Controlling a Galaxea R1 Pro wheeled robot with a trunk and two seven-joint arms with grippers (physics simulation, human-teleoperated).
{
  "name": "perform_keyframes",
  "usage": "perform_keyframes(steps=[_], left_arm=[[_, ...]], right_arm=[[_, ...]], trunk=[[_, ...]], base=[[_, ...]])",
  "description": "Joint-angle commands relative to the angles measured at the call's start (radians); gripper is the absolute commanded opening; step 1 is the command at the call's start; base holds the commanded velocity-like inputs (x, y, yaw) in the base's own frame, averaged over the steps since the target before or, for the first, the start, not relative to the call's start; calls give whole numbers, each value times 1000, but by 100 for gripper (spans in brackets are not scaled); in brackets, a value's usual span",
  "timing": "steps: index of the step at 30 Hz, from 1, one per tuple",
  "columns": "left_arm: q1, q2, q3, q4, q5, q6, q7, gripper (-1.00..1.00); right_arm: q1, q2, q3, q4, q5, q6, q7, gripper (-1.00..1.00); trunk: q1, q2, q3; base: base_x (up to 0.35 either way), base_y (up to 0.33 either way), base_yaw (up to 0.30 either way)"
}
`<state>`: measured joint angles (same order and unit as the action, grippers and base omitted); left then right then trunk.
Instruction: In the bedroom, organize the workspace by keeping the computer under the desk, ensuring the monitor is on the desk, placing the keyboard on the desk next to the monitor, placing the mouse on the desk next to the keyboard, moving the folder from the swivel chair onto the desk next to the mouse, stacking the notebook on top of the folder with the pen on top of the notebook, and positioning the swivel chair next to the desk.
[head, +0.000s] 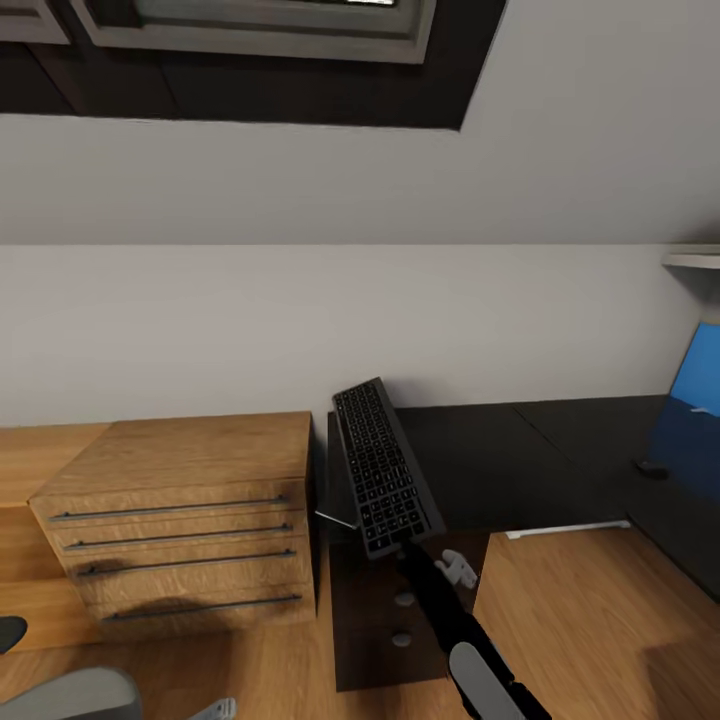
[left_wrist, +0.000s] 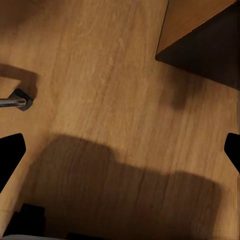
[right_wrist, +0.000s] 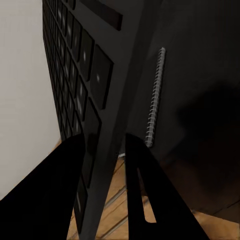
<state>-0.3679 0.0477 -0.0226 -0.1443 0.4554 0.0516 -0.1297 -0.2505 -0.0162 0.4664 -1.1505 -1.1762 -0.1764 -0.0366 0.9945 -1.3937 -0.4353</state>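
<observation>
Right pincer (head: 402, 543) clamps the keyboard (head: 385, 465) tilted above the desk (head: 520, 460); key markings unreadable.

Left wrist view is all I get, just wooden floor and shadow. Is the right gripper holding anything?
Observer: Yes, the right gripper is shut on the keyboard, gripping one short end.
Operator: Is it lying on the desk?
Observer: No, it is tilted, far end raised, over the left end of the desk.
Operator: Anything else on the desk?
Observer: Something small and dark, likely the mouse, lies far right by the blue panel.
</observation>
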Motion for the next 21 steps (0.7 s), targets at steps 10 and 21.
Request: perform_keyframes(steps=[10, 21], left_arm=[[0, -13, -5, 0, 4, 3, -2, 100], [0, -9, -7, 0, 3, 5, -2, 100]], right_arm=[[-1, -65, -34, -56, -101, 88, -34, -100], [-1, -86, -69, -81, -111, 103, -35, -100]], trunk=[[-23, 42, 18], [-23, 42, 18]], base=[[0, 0, 0], [25, -73, -11]])
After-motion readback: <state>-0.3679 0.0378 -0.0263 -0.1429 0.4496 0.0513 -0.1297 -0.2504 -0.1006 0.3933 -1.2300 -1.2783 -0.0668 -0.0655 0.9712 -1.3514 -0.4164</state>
